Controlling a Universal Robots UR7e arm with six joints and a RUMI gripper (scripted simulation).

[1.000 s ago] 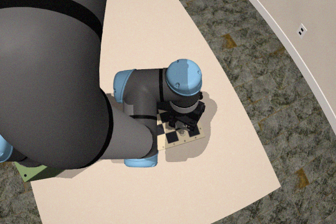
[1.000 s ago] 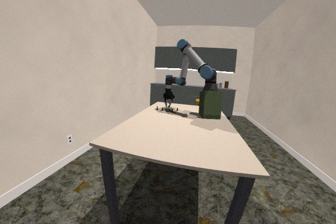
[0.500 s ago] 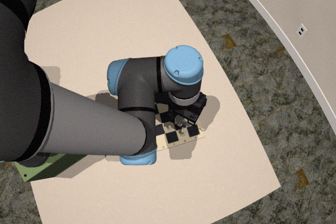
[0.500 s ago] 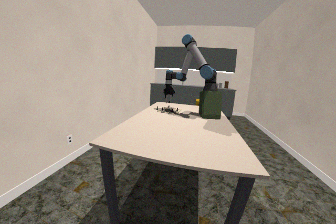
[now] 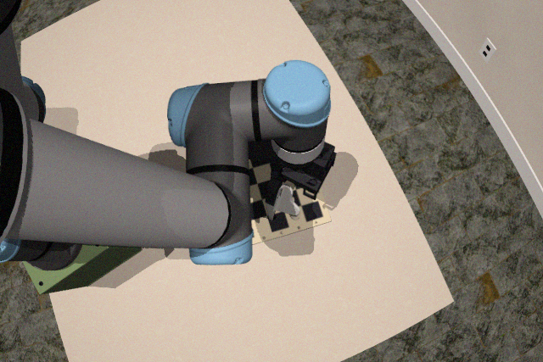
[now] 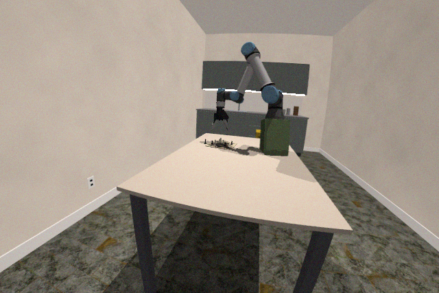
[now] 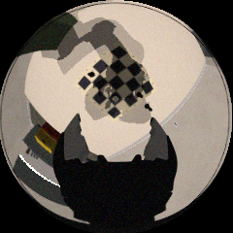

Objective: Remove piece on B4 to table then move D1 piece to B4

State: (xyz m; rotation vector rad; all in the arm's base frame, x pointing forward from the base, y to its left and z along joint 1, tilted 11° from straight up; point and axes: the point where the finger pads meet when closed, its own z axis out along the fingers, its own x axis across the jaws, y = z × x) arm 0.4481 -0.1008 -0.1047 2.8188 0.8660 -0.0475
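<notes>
The small chessboard [image 7: 116,83] lies on the beige table, far below my gripper [image 7: 116,116]. The gripper is open and empty, its two fingers spread wide, high above the board [image 6: 220,144]; it also shows in the exterior view [image 6: 220,123]. A pale piece [image 7: 115,98] stands on a square near the board's near corner. Dark pieces stand at the left side [image 7: 90,74] and the right edge [image 7: 141,94]. One small dark piece [image 7: 148,107] sits on the table just off the board's right edge; I cannot tell whether it is upright. In the overhead view the arm hides most of the board [image 5: 288,214].
The green robot pedestal [image 6: 274,137] stands on the table right of the board. A red and yellow object [image 7: 45,138] shows at the lower left of the wrist view, off the table. The table edge runs close behind the board.
</notes>
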